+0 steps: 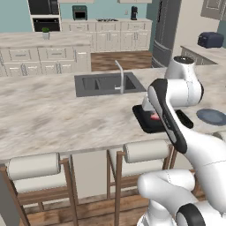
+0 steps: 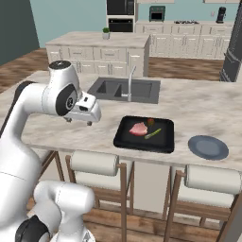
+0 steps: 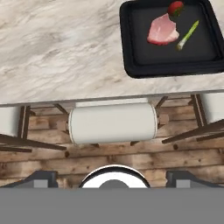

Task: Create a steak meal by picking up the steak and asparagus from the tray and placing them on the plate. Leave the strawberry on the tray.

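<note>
With my gripper (image 2: 78, 121) spread wide and empty, well short of the tray (image 3: 131, 65), I risk grabbing the strawberry (image 3: 176, 7) touching the steak (image 3: 162, 29).

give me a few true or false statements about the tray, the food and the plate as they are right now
1. The steak lies on the black tray. True.
2. The asparagus is already on the plate. False: it lies on the tray beside the steak; the plate holds no food.
3. The strawberry sits on the tray near the steak. True.
4. The gripper is shut on the steak. False: it is open and holds nothing, off to the tray's side.
5. The plate stands inside the sink. False: it rests on the counter next to the tray.
</note>
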### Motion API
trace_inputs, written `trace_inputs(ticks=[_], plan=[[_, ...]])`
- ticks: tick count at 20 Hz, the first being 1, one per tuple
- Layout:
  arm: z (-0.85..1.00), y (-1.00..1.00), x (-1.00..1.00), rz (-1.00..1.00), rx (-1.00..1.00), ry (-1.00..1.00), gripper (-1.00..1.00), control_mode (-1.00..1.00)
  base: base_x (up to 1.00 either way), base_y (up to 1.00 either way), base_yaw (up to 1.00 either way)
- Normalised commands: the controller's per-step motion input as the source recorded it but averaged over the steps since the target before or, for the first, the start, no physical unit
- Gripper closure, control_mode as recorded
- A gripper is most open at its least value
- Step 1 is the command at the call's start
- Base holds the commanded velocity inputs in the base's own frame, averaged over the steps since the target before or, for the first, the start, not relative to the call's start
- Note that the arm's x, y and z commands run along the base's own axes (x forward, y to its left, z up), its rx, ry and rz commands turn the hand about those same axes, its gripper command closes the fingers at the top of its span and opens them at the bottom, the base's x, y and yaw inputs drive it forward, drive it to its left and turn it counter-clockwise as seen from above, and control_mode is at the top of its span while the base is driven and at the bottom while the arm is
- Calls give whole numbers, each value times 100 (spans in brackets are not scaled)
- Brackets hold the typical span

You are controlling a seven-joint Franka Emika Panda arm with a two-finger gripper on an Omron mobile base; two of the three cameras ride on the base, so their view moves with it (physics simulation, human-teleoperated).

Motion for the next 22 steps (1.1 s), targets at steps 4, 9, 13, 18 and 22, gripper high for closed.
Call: trace_inputs(ticks=[4,9,13,18,22], plan=[[-20,-54,3,-15,1,0,-100,-100,0,0,0],[-22,-64,22,-18,2,0,-100,-100,0,0,0],[-13,-67,36,-5,4,0,-100,-100,0,0,0],[-13,-55,45,-2,2,0,-100,-100,0,0,0],[-25,-4,37,0,-1,0,-100,-100,0,0,0]])
